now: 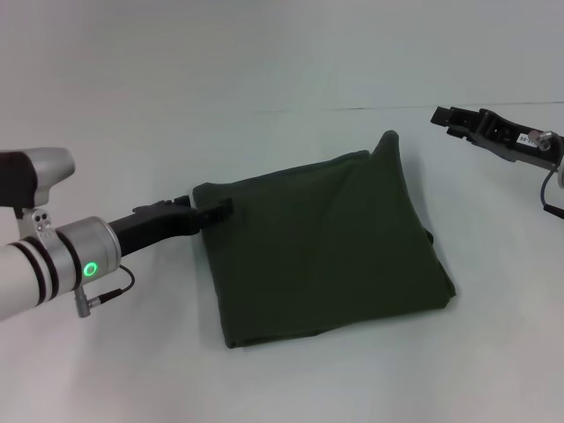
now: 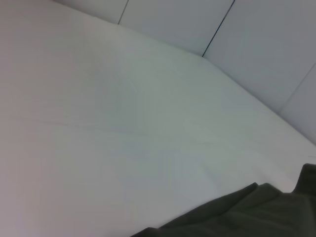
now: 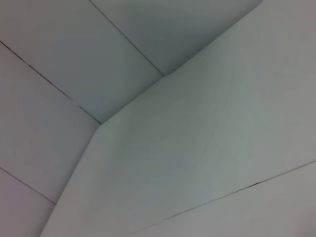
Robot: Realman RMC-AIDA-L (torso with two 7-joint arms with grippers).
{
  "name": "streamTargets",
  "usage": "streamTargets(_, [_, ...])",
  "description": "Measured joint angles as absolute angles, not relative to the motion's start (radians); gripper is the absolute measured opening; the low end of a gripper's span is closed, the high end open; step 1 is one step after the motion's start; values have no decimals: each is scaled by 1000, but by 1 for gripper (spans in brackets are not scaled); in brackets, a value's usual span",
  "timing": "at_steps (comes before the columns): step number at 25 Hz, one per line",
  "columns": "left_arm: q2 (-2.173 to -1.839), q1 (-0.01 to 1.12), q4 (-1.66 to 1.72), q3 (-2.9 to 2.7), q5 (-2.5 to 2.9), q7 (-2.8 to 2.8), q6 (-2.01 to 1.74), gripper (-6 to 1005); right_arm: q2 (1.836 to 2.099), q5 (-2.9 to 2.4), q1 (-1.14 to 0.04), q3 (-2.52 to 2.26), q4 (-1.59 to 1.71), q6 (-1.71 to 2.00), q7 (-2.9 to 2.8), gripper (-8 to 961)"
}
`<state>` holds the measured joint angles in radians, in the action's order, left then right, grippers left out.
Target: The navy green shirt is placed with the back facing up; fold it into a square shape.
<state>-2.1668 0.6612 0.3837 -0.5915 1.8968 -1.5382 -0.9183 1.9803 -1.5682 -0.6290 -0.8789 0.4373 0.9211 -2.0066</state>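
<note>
The navy green shirt (image 1: 322,247) lies on the white table (image 1: 264,79) folded into a rough square, plain side up, with one corner (image 1: 388,141) poking up at the far edge. My left gripper (image 1: 216,210) reaches in from the left and rests at the shirt's far-left corner. A strip of the shirt (image 2: 256,217) shows in the left wrist view. My right gripper (image 1: 445,122) hangs in the air at the far right, off the shirt, open and holding nothing. The right wrist view shows only table and wall.
White table surface (image 1: 106,370) surrounds the shirt on all sides. A thin seam line (image 1: 335,109) runs across the table behind the shirt. Wall panels (image 3: 74,59) stand beyond the table's far edge.
</note>
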Motion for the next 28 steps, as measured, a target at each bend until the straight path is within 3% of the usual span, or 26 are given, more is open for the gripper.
streamTargets(28, [-2168,696,359,-634,1894,-1529,-868,888,1972,-1872,-677,-902,437,940,-2179,450])
